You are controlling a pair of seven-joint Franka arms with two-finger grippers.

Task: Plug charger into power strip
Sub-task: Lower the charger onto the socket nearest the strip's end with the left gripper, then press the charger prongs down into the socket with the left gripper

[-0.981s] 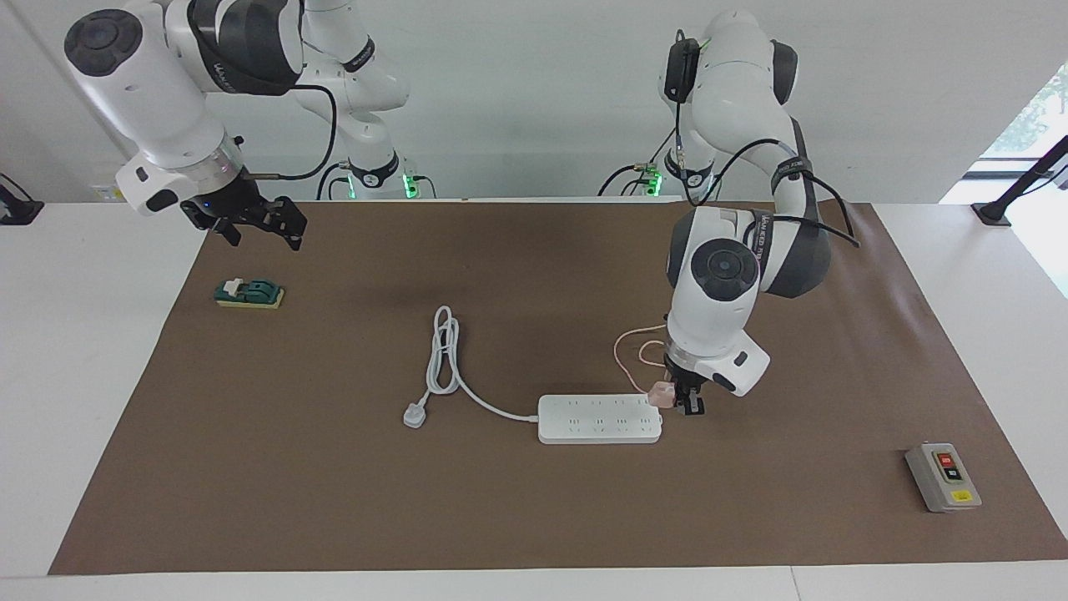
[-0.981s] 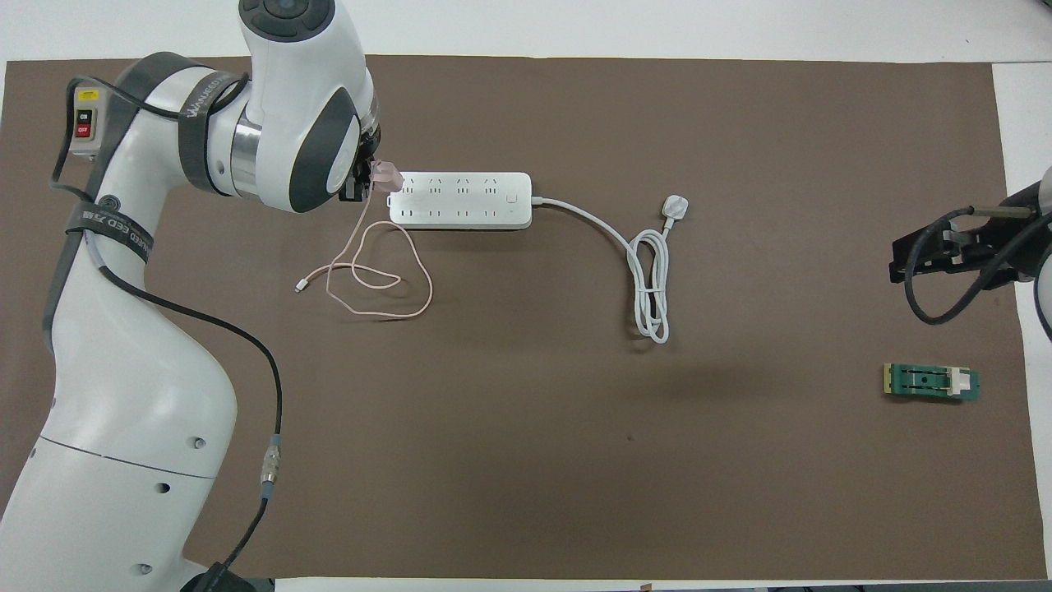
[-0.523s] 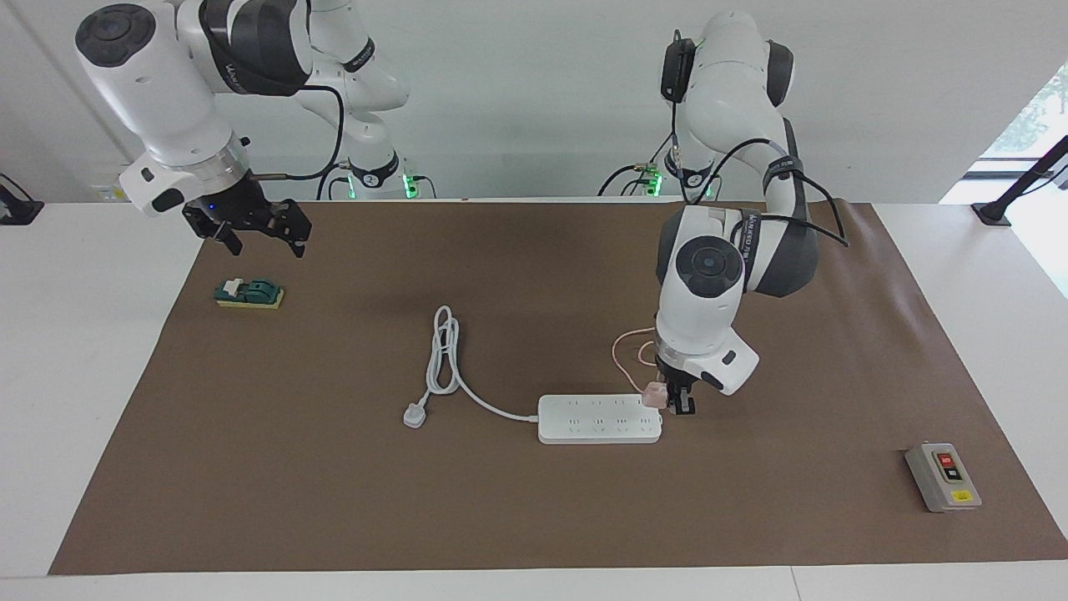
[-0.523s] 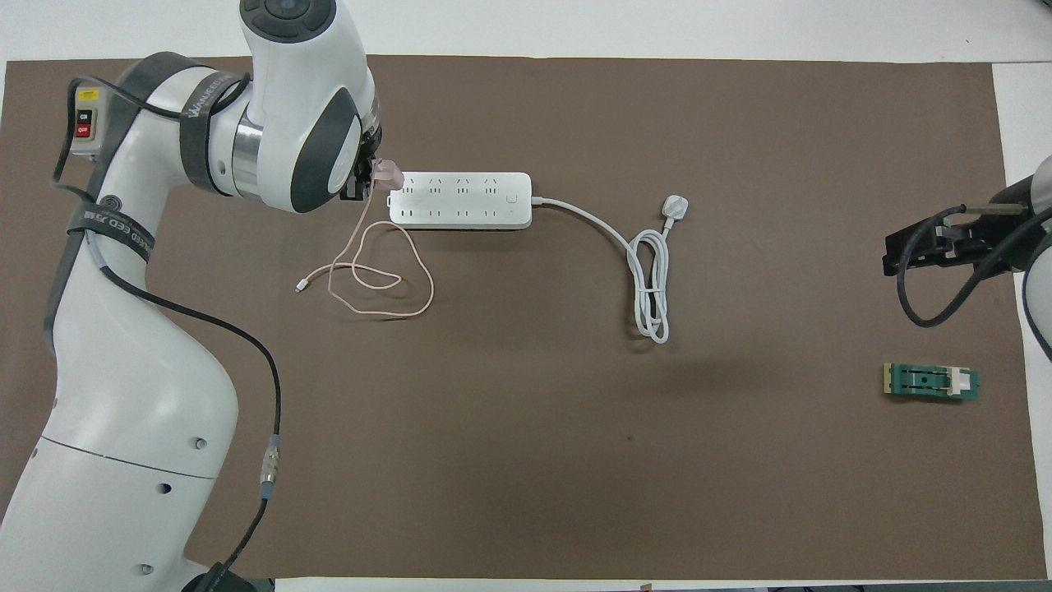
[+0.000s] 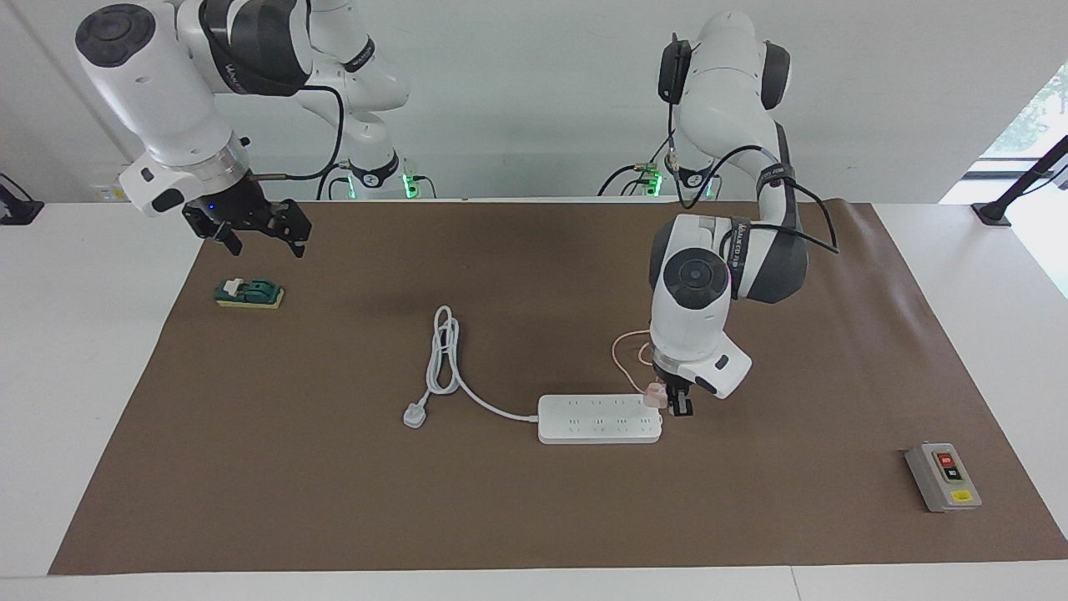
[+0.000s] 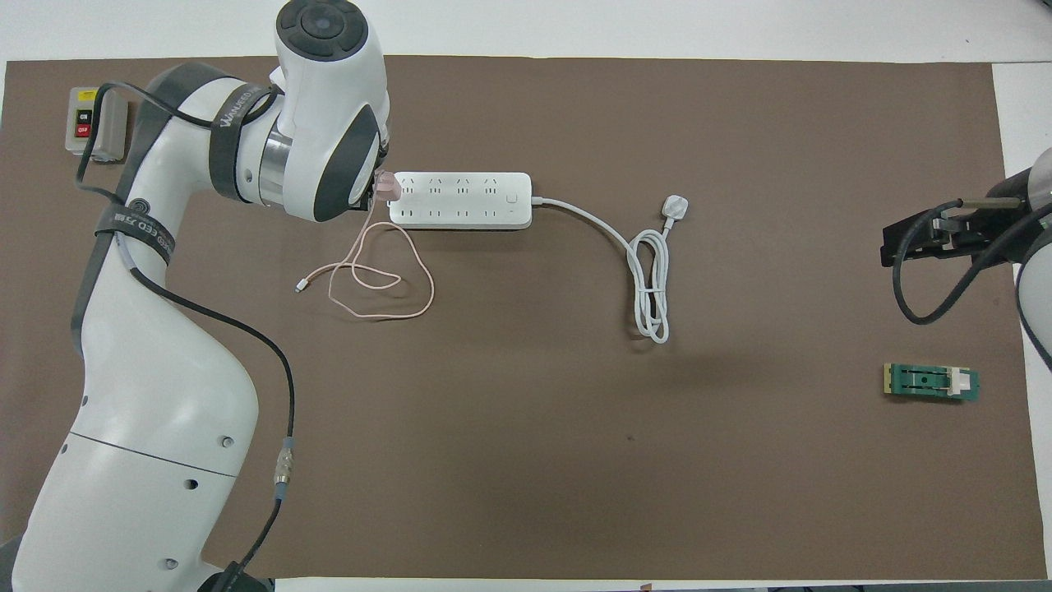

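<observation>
A brown mat (image 5: 534, 501) covers most of the white tabletop (image 5: 83, 334), with a plain white wall rising above the robots' end. The power strip (image 5: 599, 419) lies flat near the middle of the mat, somewhat toward the left arm's end, its thick white cord (image 5: 450, 359) looping off toward the right arm's end and finishing in a three-pin plug (image 5: 414, 415). The left claw (image 5: 672, 399) is down at the strip's end nearest the left arm, its fingers clamped together on the pink charger (image 5: 656, 395), which sits right against that end of the strip, over its corner; whether the prongs have entered a socket cannot be made out. The thin pink cable (image 6: 370, 284) trails from the charger and curls on the mat nearer to the robots than the strip. The right claw (image 5: 254, 229) hangs in the air with its fingers apart and nothing in them, above the mat's edge near a small green block (image 5: 249, 293). A grey switch box (image 5: 943, 477) with red and black buttons rests at the left arm's end, farther from the robots than the strip. Compared with a second ago, the left arm has lowered the charger slightly, still over the strip's corner, and the right claw has lifted a little.
</observation>
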